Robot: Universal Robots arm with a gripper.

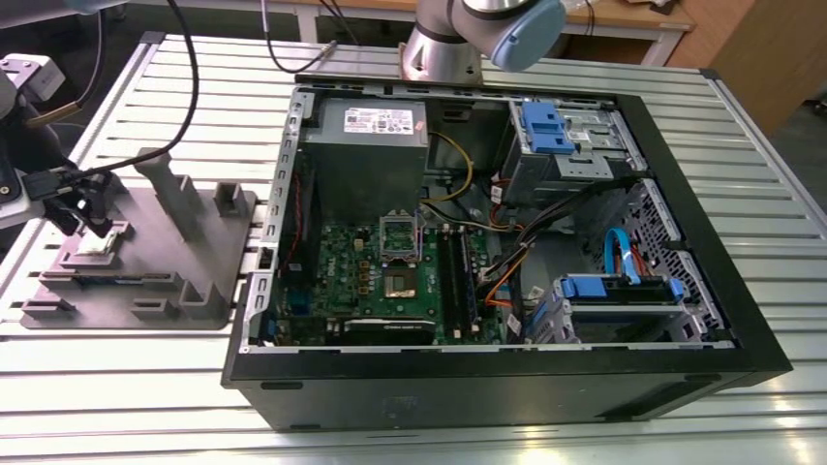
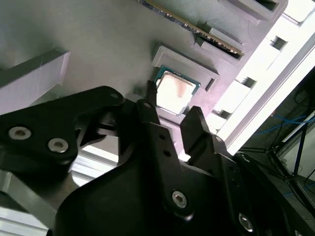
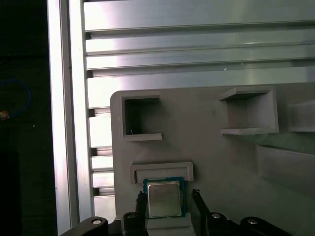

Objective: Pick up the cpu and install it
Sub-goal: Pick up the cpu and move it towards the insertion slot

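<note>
cpu [image 3: 164,198]: seated flat, metal lid up, in a shallow framed pocket of the grey fixture [image 3: 206,147] on the slatted aluminium desk [image 3: 197,39], at the exterior view's left, beside the open computer case [image 1: 491,392]. Positioned directly over the pocket: gripper [image 3: 168,196], jaws spread, one on each side of the chip; contact with its edges not discernible.

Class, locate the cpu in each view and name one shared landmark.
Exterior view: cpu on the fixture, exterior view's left, under the claw.
Second wrist view: recessed cpu, flanked by the claw.
First wrist view: recessed cpu, flanked by the claw.
Shared landmark: the fixture.
</note>
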